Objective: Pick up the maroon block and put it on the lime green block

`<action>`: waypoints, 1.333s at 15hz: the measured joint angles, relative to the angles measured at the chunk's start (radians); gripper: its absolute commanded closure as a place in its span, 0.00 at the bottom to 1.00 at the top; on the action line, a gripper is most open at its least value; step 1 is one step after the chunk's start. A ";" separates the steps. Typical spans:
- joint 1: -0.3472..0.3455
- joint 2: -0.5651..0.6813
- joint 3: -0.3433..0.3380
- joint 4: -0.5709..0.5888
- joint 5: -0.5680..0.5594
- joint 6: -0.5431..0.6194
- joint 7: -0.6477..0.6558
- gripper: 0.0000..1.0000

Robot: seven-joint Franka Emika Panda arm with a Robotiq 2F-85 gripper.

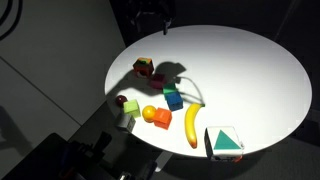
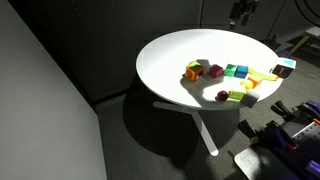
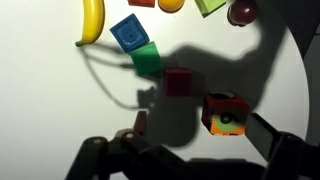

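Note:
The maroon block [image 3: 180,82] lies in shadow on the white round table, between the emerald green block [image 3: 146,58] and a multicoloured cube [image 3: 224,113]. It shows in both exterior views [image 1: 160,76] [image 2: 215,71], as does the emerald green block [image 1: 172,91] [image 2: 230,71]. My gripper [image 3: 205,135] is open and empty, its fingers spread at the bottom of the wrist view. It hangs high above the far table edge in both exterior views [image 1: 152,15] [image 2: 240,12], well clear of the blocks.
A blue cube [image 3: 128,32] touches the emerald green block. Beyond it lie a banana [image 3: 92,20], an orange [image 3: 170,5], a pale green cube [image 3: 210,6] and a dark red apple [image 3: 240,12]. A green-and-white box [image 1: 225,142] stands at the table edge [image 1: 280,60].

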 measured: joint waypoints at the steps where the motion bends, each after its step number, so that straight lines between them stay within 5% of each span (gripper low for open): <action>1: 0.000 0.013 0.000 0.001 0.000 0.000 0.000 0.00; 13: -0.001 0.220 0.012 0.083 0.001 0.003 0.018 0.00; 20: -0.001 0.322 0.031 0.122 0.000 0.133 0.033 0.00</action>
